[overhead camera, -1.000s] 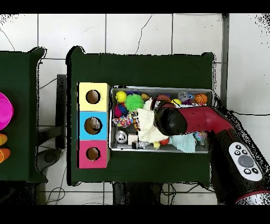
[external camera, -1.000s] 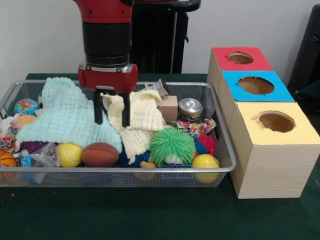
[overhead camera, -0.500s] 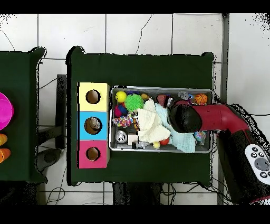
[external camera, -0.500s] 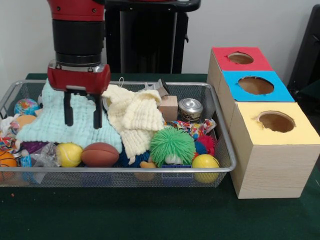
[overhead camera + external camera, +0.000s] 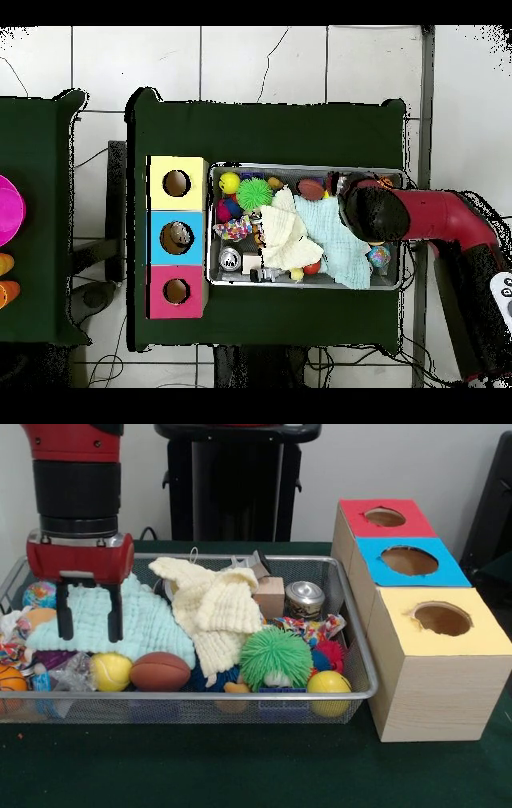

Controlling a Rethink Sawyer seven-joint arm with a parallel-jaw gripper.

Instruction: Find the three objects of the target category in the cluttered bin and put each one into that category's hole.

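My gripper (image 5: 89,614) hangs open and empty over the left part of the mint green cloth (image 5: 136,624) in the wire bin (image 5: 352,628). Its fingertips (image 5: 64,634) are level with the cloth's surface. A pale yellow cloth (image 5: 216,612) lies draped in the middle of the bin. Along the front lie a yellow tennis ball (image 5: 110,670), a brown football (image 5: 160,670), a green spiky ball (image 5: 276,656) and a yellow ball (image 5: 329,684). In the overhead view the arm's wrist (image 5: 375,213) covers the gripper, above the mint cloth (image 5: 335,238).
Three boxes stand beside the bin, with a red-topped hole (image 5: 385,517), a blue-topped hole (image 5: 410,560) and a yellow-topped hole (image 5: 442,618). A silver can (image 5: 305,598) and a wooden block (image 5: 270,596) sit at the bin's back. A basketball (image 5: 10,680) lies at the left corner.
The gripper has travelled left in the front view, from over the yellow cloth to the left part of the mint cloth. It stays open and empty.
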